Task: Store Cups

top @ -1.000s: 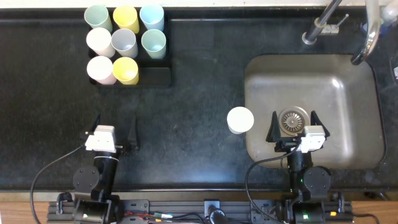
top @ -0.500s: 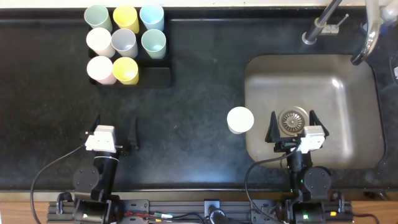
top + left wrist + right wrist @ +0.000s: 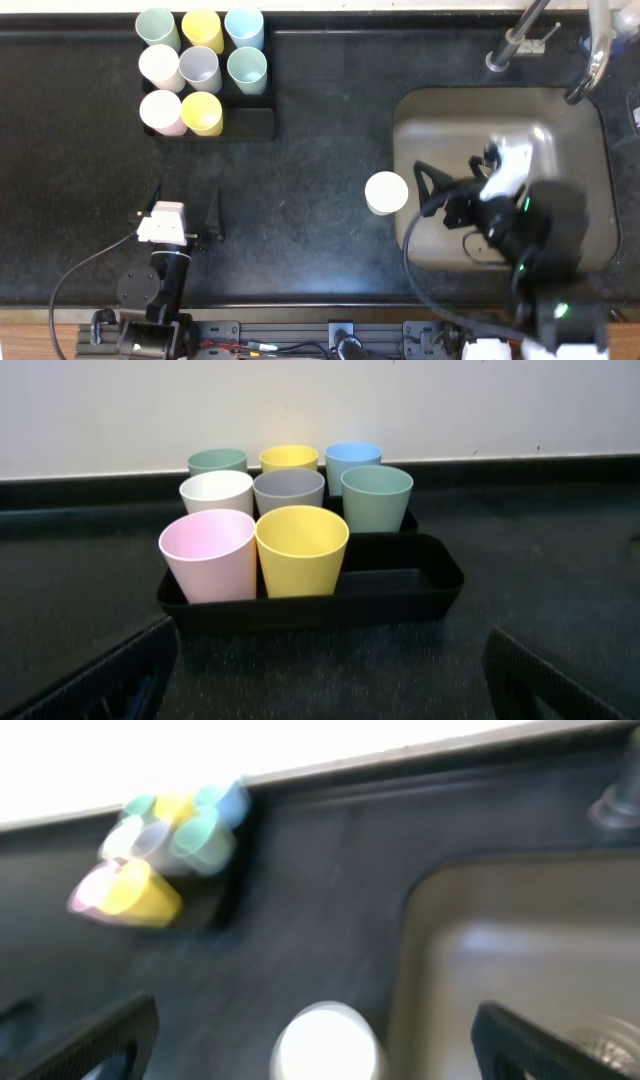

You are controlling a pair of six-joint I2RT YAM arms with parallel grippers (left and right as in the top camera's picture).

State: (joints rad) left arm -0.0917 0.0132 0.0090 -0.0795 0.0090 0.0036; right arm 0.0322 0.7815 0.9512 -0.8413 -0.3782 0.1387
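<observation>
A white cup stands upright on the dark counter, just left of the sink's rim; it also shows as a white cup close ahead in the right wrist view. My right gripper hangs open over the sink's left edge, turned toward that cup, nothing between its fingers. A black tray at the back left holds several pastel cups, with one front corner slot bare. The left gripper rests open in front of the tray, well short of the pink cup and yellow cup.
The steel sink takes up the right side, its drain beside the right arm. A faucet rises at the back right. Bare dark counter lies between the tray and the sink.
The right arm has lifted off its rest pose and swung up and left over the sink toward the white cup. The left arm and the cups have not moved.
</observation>
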